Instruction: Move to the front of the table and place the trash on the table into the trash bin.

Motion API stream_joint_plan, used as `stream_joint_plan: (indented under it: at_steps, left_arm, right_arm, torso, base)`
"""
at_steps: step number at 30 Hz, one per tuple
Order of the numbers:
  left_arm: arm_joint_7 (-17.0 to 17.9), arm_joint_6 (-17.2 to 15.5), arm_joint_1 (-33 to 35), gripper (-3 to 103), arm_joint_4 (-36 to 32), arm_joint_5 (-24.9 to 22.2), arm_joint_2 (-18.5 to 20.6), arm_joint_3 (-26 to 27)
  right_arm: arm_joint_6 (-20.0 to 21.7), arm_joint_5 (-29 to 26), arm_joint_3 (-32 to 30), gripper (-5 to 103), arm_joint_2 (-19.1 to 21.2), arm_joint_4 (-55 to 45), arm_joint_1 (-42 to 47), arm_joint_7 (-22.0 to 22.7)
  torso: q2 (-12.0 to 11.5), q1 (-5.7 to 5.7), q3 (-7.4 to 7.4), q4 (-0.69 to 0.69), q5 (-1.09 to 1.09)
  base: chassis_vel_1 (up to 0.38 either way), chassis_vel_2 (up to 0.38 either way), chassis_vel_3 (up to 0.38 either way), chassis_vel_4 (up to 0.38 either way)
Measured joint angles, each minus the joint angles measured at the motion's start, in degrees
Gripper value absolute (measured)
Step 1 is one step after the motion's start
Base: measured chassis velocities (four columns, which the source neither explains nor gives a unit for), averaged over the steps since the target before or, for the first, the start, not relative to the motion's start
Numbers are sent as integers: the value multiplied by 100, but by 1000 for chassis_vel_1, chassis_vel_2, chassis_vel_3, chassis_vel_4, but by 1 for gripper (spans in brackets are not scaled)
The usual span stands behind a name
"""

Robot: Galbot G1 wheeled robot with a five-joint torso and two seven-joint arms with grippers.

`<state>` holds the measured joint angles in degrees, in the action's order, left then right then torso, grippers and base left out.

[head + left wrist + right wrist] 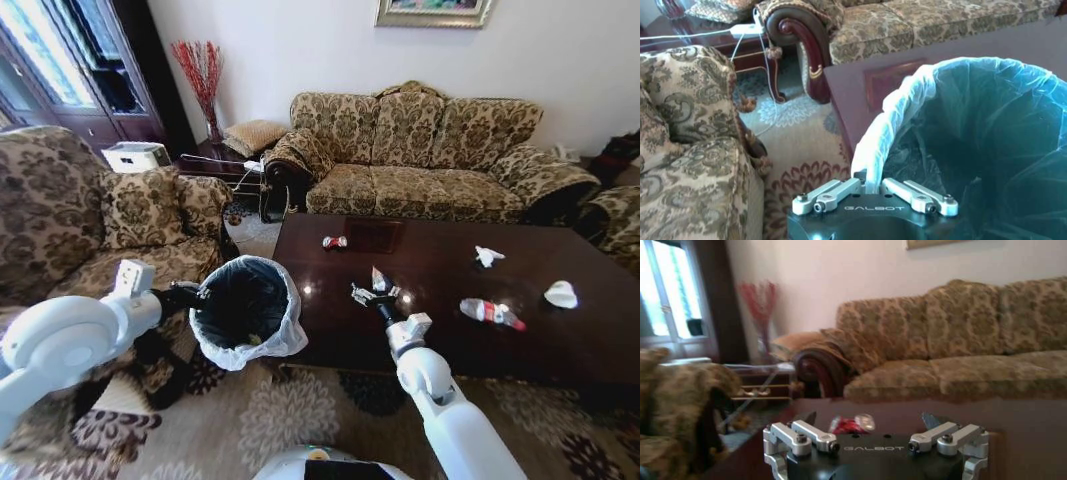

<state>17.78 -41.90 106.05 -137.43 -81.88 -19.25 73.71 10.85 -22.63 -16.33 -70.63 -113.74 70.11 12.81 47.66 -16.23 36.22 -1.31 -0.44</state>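
My left fingers (871, 194) are clamped on the trash bin (243, 310) rim beside the desk (560, 340). My right fingers (374, 289) hover apart above the desk, nearest the crushed red can (334, 242): judged light, thin metal; pinch its middle.

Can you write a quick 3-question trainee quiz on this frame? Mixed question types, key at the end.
1. True or false: the left gripper is shut on the rim of the trash bin.
2. Which piece of trash lies nearest the sofa? A) the small red can B) the plastic bottle C) the white tissue
3. Fill in: the right gripper hovers over the table with its fingers ____.

Key: 1 true, it pinches the bag-lined rim. 2 A. 3 open, holding nothing.
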Motion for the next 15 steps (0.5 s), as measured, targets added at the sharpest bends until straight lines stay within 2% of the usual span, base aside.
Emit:
stream_joint_plan:
  at_steps: [3,6,11,15]
  left_arm:
    - [-47,0,14,0,4,60,-51,-2]
    - [-79,10,5,0,17,123,-97,-42]
    - [-125,35,-44,0,36,233,-138,-204]
    - [-129,46,-67,0,31,271,-168,-267]
  right_arm:
    - [51,55,-75,100,8,164,59,110]
    - [-84,181,-202,100,-39,531,2,169]
    - [-151,128,-331,100,-153,1263,-357,183]
    - [-177,72,-369,100,-251,1723,-622,162]
  torso:
    - [-1,-4,2,3,-1]
    - [-1,-1,1,4,-1]
    - [3,13,-5,-2,-1]
    - [3,10,-4,0,-1]
  base:
    - [-115,103,78,-119]
    - [0,0,0,0]
    - [13,-23,-12,21]
    - [0,0,0,0]
